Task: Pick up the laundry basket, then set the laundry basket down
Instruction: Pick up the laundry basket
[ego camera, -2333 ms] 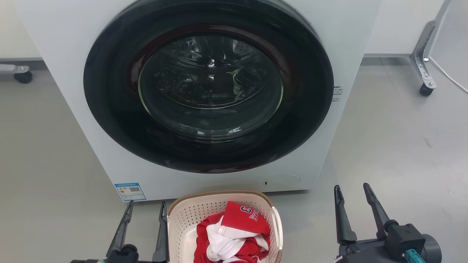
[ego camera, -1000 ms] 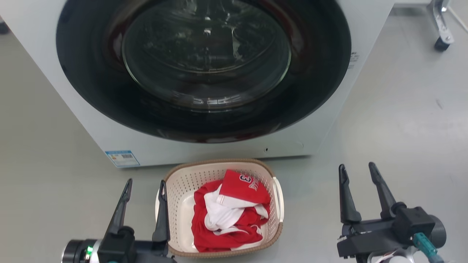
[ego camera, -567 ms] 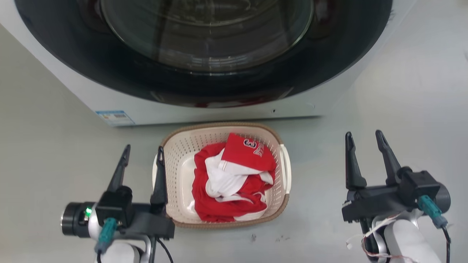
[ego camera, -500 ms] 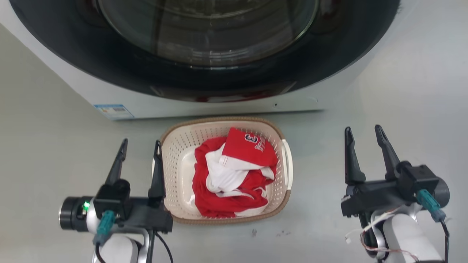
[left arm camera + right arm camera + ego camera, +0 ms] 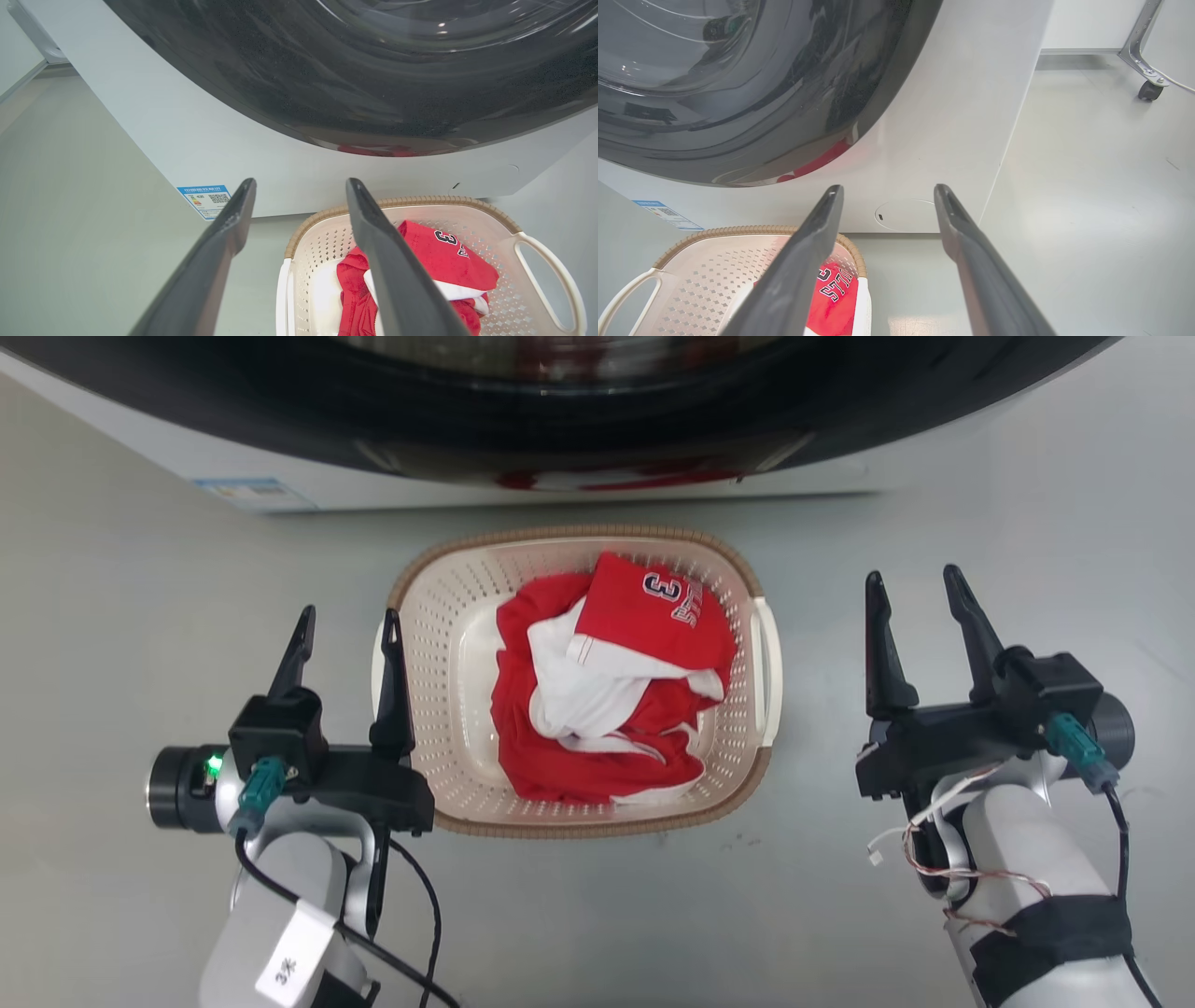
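Observation:
The laundry basket (image 5: pixel 448 644) sits on the grey floor in front of the washing machine, cream and perforated with a brown woven rim, holding red and white clothes (image 5: pixel 616 681). My left gripper (image 5: pixel 347 616) is open just left of it, its inner finger over the basket's left handle. My right gripper (image 5: pixel 917 581) is open a hand's width to the right of the right handle (image 5: pixel 767 653), over bare floor. The left wrist view shows the laundry basket (image 5: pixel 308 261) below my right-hand finger (image 5: pixel 392 266). In the right wrist view the laundry basket (image 5: pixel 700 275) lies lower left.
The white washing machine (image 5: pixel 523 485) with its dark round door (image 5: pixel 373 70) stands right behind the basket. A blue label (image 5: pixel 205 198) marks its lower left corner. A caster leg (image 5: pixel 1148 79) stands at the far right. Grey floor (image 5: pixel 1027 476) spreads on both sides.
The head camera has tilted downward, so the washing machine slid partly up out of the picture and the basket sits higher in it. Both grippers stay open beside the basket.

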